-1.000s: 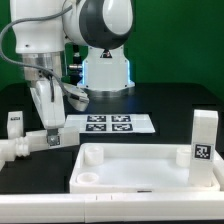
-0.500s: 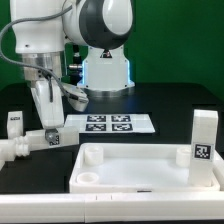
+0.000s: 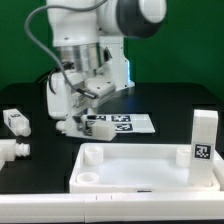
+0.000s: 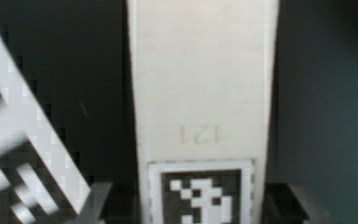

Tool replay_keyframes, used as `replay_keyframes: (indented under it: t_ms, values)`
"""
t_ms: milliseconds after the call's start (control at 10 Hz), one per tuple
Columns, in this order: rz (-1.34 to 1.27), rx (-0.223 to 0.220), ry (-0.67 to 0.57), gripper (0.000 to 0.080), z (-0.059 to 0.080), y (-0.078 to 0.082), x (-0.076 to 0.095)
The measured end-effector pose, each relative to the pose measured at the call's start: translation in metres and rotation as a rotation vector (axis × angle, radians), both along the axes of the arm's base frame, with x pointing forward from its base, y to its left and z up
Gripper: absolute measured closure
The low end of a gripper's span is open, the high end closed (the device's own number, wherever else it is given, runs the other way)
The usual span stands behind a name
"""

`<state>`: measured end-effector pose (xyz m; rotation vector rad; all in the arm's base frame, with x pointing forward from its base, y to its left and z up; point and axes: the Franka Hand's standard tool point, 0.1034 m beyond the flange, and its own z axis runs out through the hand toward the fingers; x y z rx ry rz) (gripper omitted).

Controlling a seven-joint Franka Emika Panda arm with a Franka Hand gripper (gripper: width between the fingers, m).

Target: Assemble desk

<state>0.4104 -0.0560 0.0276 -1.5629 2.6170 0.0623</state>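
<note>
The desk top (image 3: 140, 172) lies rim-up along the front edge of the table (image 3: 175, 105), with bare black surface behind it. The marker board (image 3: 125, 124) lies farther back. An upright leg (image 3: 204, 135) stands by the top's corner on the exterior view's right. A loose leg (image 3: 14, 121) and a second loose leg (image 3: 9, 151) lie at the left edge. The gripper (image 3: 75, 114) pinches a fourth leg (image 4: 194, 90) at the board's left end.

In the exterior view, the wide white rimmed plastic desk top (image 3: 140, 172) lies on the black table (image 3: 175, 100) nearest the camera, and a white square-post upright leg (image 3: 204, 136) stands at its 3 o'clock end. At its 12 o'clock lies the thin flat white marker board (image 3: 122, 124). Just beside that board's 9 o'clock edge, a white square-post held leg (image 3: 70, 127) sits between the fingers of the gripper (image 3: 73, 118). Two white square-post loose legs (image 3: 14, 121) lie at the desk top's 10 o'clock, one behind the other.
</note>
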Motion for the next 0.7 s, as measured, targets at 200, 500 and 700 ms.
replay_keyframes:
  t_ms: [200,500,700]
  values:
    - [-0.076,-0.005,0.016,0.0518,-0.006,-0.007,-0.004]
    - [-0.432,0.055,0.086,0.0517,-0.009,0.002,-0.011]
    - [-0.789,0.074,0.137,0.0517,-0.012,0.009,-0.014]
